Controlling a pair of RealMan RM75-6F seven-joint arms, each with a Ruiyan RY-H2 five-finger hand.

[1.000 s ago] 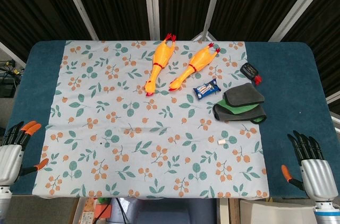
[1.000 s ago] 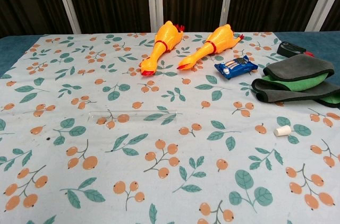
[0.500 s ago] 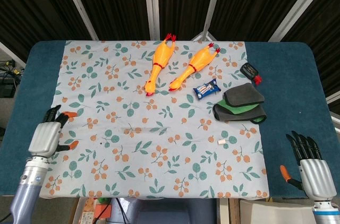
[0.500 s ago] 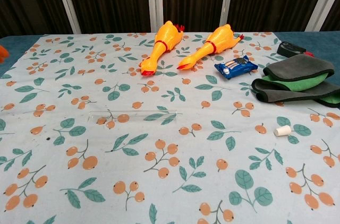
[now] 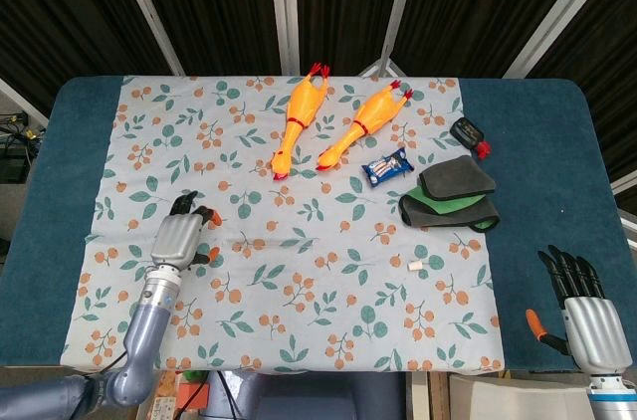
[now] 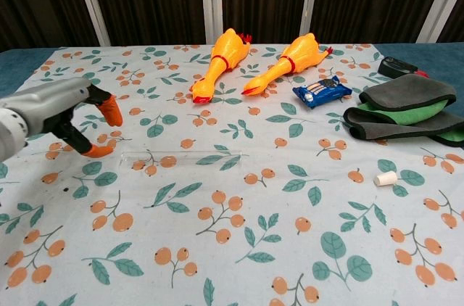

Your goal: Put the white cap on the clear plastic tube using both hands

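The clear plastic tube [image 5: 269, 239] [image 6: 181, 154] lies flat on the flowered cloth, left of middle. The small white cap [image 5: 417, 265] [image 6: 385, 178] lies on its side well to the tube's right. My left hand [image 5: 179, 236] [image 6: 72, 114] hovers just left of the tube's left end, thumb and fingers apart, holding nothing. My right hand [image 5: 580, 306] stays off the cloth at the near right corner, over the blue table, fingers spread and empty. It shows only in the head view.
Two orange rubber chickens [image 5: 299, 119] [image 5: 363, 124] lie at the back. A blue packet [image 5: 387, 167], folded dark and green cloths [image 5: 450, 193] and a small black device [image 5: 466, 131] sit at the right, behind the cap.
My left hand has swung in from the near left table edge, rightward and forward over the cloth, up to the tube's left end. The right hand has barely moved.
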